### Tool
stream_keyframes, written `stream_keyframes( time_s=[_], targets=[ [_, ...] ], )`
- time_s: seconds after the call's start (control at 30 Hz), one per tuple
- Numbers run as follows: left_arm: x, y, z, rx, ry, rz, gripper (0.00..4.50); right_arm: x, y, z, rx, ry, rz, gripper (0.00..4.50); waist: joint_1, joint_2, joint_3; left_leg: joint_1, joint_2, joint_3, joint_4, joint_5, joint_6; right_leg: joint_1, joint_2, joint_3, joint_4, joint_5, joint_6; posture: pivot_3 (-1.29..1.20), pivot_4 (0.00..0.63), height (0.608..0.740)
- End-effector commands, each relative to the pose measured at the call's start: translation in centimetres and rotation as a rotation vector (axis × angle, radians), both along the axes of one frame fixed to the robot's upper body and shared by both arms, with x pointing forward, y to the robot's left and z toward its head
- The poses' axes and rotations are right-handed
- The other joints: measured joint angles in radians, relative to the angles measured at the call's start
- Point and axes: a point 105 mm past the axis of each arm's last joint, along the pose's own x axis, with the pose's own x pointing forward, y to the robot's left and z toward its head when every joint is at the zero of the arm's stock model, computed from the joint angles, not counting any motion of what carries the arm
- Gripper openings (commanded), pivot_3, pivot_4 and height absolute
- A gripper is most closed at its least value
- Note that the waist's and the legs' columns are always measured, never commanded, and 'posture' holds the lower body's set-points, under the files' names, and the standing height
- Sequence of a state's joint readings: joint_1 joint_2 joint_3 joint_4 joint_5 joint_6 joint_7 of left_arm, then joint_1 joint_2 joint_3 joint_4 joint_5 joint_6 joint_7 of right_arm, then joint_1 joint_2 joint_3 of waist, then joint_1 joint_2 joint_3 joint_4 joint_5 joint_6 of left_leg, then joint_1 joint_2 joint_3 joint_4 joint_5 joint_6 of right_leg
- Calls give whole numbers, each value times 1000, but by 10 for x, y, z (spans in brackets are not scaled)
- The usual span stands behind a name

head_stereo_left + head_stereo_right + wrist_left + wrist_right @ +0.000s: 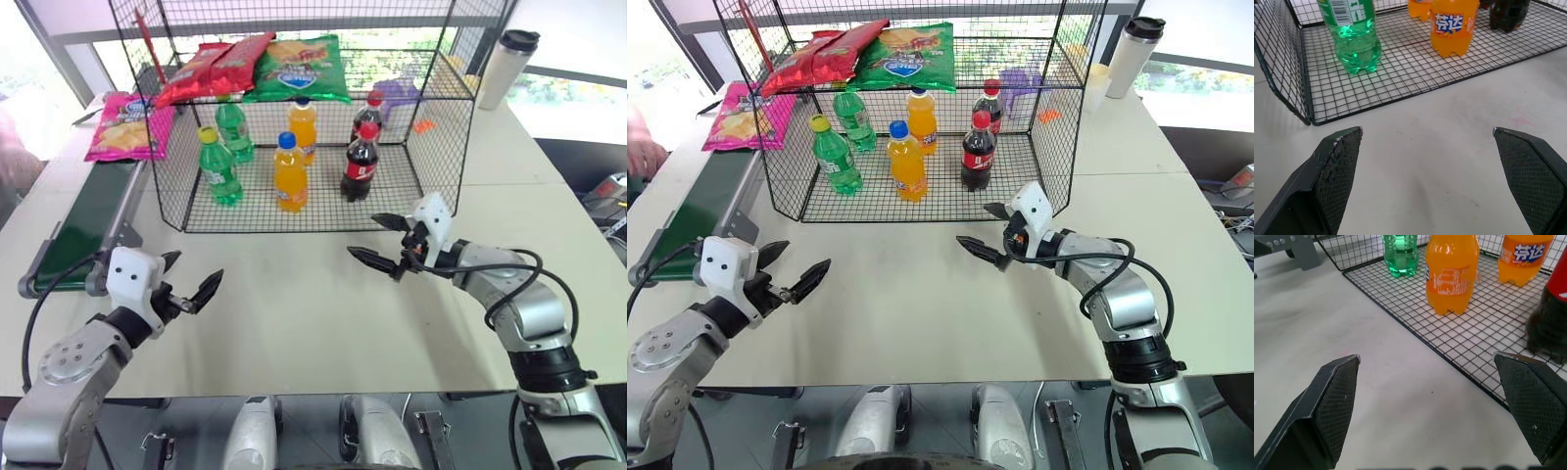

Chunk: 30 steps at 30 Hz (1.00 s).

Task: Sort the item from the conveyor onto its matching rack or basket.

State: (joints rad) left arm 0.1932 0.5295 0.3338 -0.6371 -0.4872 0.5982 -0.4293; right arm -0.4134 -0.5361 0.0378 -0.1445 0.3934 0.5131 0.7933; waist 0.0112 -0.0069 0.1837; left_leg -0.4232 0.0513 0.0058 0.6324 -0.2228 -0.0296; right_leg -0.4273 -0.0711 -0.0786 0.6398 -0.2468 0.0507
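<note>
White tabletop lies bare under both wide-open, empty grippers, left (186, 277) and right (382, 242), so the left should reach to the frame's upper left, where the pink bag (127, 125) rests on the conveyor (83, 220), pinching its near edge.

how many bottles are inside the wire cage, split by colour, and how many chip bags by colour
green plastic bottles: 2
orange soda bottles: 2
dark cola bottles with red caps: 2
red chip bags: 2
green chip bag: 1
magenta-pink chip bag: 1
total: 10
</note>
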Motion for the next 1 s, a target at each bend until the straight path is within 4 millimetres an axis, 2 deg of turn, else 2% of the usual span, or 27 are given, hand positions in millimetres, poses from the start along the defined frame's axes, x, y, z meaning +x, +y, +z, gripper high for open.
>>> stream_keyframes(
  time_s=[0.03, 0.1, 0.17, 0.27, 0.33, 0.43, 0.53, 0.73, 0.87, 1.0],
  targets=[
    [-5, 6, 17, 57, -90, 44, 4428, 4, 7, 14, 17, -53, 28, 4500, -1, 0, 0, 0, 0, 0, 0, 0, 0, 0, 0, 0, 0, 0, 0, 0, 150, 740],
    [-6, 14, 23, 92, -119, 88, 4428, 7, 9, 17, 29, -57, 43, 4500, 0, 0, 0, 1, 0, 0, 0, 0, 0, 0, 0, 0, 1, 0, 0, 0, 150, 740],
    [-7, 30, 34, 188, -181, 174, 4428, 9, 11, 22, 52, -57, 61, 4500, 1, 0, 0, 1, 0, 0, 0, 0, 0, 0, 0, 0, 2, 0, 0, 0, 150, 740],
    [-14, 59, 60, 472, -308, 317, 4428, 14, 17, 35, 96, -60, 100, 4500, -1, 0, 0, 1, 0, 0, 0, 0, 0, 0, 0, 0, 3, 0, 0, 0, 150, 740],
    [-29, 75, 76, 775, -386, 374, 4428, 17, 24, 47, 142, -63, 137, 4500, -7, -1, 0, 2, 0, 0, 0, 0, 0, 0, 0, 1, 4, -1, -1, 0, 150, 740],
    [-50, 88, 79, 1109, -420, 367, 4428, 22, 37, 60, 177, -70, 191, 4500, -9, -1, 0, 2, 0, 2, -1, 0, 0, -1, 0, 1, 4, -2, -3, 0, 150, 740],
    [-70, 102, 68, 1317, -401, 341, 4428, 22, 56, 71, 196, -77, 266, 4500, -10, 0, 0, 2, 1, 2, -1, 0, 0, -2, 0, 1, 4, -2, -3, 0, 150, 740],
    [-92, 115, 39, 1426, -328, 268, 4428, 11, 86, 78, 193, -109, 400, 4500, -2, 0, 0, 1, 1, 3, -1, 0, 0, -3, -1, 1, 3, -3, -5, 0, 150, 740],
    [-101, 123, 29, 1442, -301, 290, 4428, 0, 93, 73, 179, -106, 451, 4500, 0, -1, 0, 0, 1, 5, -1, 0, 0, -4, -3, 1, 3, -3, -4, 0, 150, 740],
    [-107, 128, 27, 1467, -306, 349, 4428, -4, 98, 69, 190, -94, 461, 4500, -4, -1, 0, 0, 1, 6, -1, 0, 0, -5, -3, 1, 4, -3, -4, 0, 150, 740]
  ],
)
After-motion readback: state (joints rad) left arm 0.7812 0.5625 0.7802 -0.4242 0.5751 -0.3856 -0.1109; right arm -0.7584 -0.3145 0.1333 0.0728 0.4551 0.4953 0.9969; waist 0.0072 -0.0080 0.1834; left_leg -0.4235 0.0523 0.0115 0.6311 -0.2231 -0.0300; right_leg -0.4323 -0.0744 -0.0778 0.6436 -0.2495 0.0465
